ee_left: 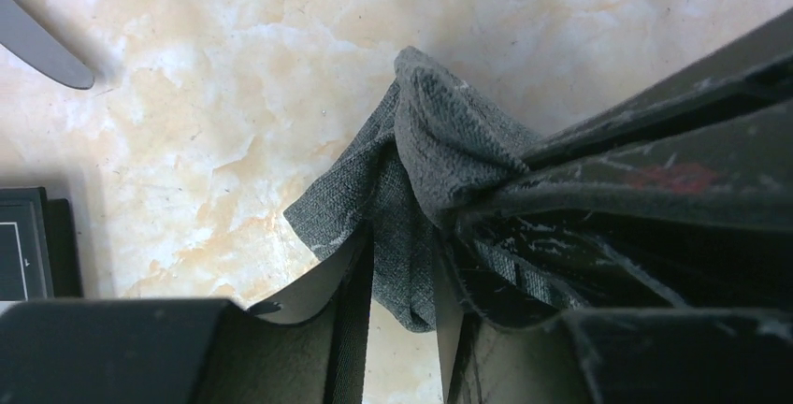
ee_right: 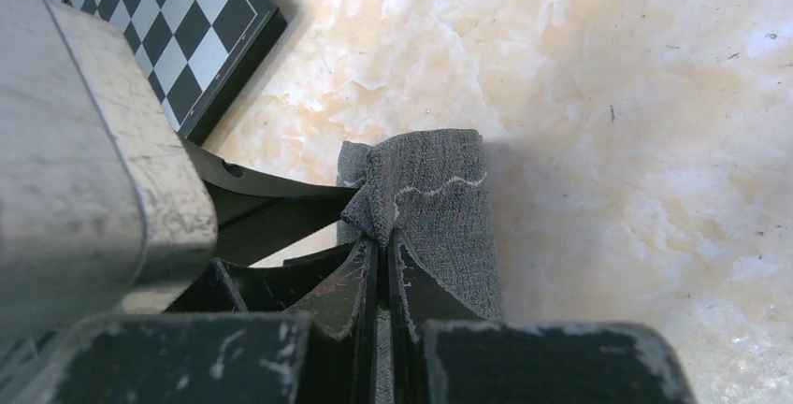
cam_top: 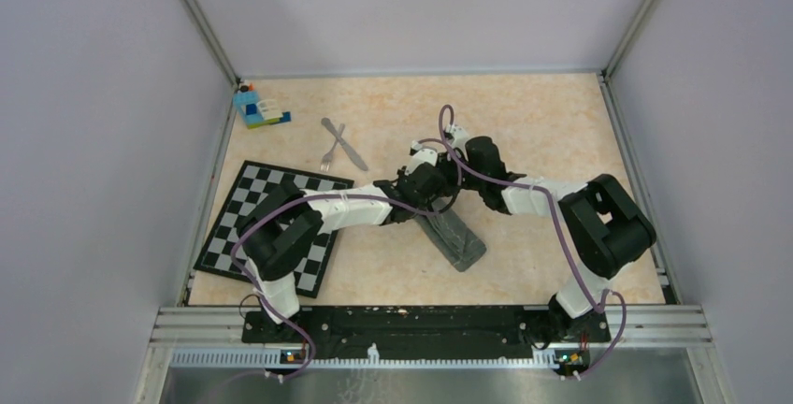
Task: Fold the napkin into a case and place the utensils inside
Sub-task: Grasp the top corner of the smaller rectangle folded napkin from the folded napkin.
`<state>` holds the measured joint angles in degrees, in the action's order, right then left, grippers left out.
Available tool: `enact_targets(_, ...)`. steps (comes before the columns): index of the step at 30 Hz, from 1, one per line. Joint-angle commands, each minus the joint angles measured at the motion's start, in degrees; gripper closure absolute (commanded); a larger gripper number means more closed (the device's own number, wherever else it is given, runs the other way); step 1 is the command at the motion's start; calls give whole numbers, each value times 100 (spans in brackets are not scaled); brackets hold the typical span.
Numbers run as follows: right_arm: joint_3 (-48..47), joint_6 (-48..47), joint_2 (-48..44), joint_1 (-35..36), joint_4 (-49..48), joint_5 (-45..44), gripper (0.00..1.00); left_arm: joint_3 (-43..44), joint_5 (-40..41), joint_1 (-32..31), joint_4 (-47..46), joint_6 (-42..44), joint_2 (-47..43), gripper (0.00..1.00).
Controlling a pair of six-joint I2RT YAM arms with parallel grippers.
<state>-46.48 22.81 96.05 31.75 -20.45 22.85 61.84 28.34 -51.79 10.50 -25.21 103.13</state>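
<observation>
Both grippers on the far end of the folded napkin (cam_top: 458,236), mid-table (cam_top: 542,114); utensils not in yet.

R gripper (ee_right: 383,240) fingers pinched tight on a cloth corner. L gripper (ee_left: 402,245) fingers narrow, w/ a bunched fold between them, right beside the R fingers. Napkin lies as a narrow strip angled toward the near edge. Fork (cam_top: 329,154) & knife (cam_top: 346,145) are crossed near the far-left corner, well apart from it. Risks: arms pulling in diff. directions could undo the fold. Lifting too far could drag the strip. Fingers this close could clash.
</observation>
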Motion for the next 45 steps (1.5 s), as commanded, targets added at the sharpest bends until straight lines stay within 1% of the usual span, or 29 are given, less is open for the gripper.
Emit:
enact_targets(1,68,13,-206,-34,-304,125,100,303,443,-55,107,88,108,69)
enact_targets(3,69,13,-208,-28,-294,115,100,329,584,-59,149,82,104,76)
enact_targets(4,69,18,-208,-30,-291,126,100,349,639,-59,165,83,106,77)
enact_targets(9,64,42,-204,-38,-315,150,100,382,636,-59,154,191,158,78)
enact_targets(10,61,40,-201,-32,-319,158,100,376,611,-59,145,212,158,77)
enact_targets(13,55,48,-191,-28,-328,165,100,328,547,-80,120,240,147,67)
enact_targets(14,66,55,-185,-28,-333,167,100,302,546,-92,102,252,145,64)
enact_targets(16,69,57,-186,-33,-345,167,100,260,580,-112,90,269,161,63)
enact_targets(19,69,74,-163,-30,-363,191,100,238,591,-112,84,271,228,64)
enact_targets(20,69,75,-162,-33,-367,193,100,251,628,-112,84,271,243,65)
enact_targets(25,76,65,-162,-30,-333,194,100,312,819,-111,84,324,257,79)
enact_targets(29,78,100,-167,-22,-343,220,100,398,919,-112,85,383,294,88)
enact_targets(31,78,109,-168,-21,-346,224,100,420,960,-113,98,334,311,100)
enact_targets(33,62,112,-161,-9,-317,221,100,349,980,-112,46,271,253,100)
enact_targets(36,34,70,-179,51,-167,215,100,-3,850,-112,-379,261,-85,100)
enact_targets(41,91,-13,-193,242,6,135,100,-952,429,-67,-1775,337,-746,100)
enact_targets(42,125,9,-168,277,-9,141,100,-1128,247,-23,-2055,322,-843,100)
enact_targets(45,210,63,-63,376,-30,94,100,-1531,-56,81,-2527,294,-1074,100)
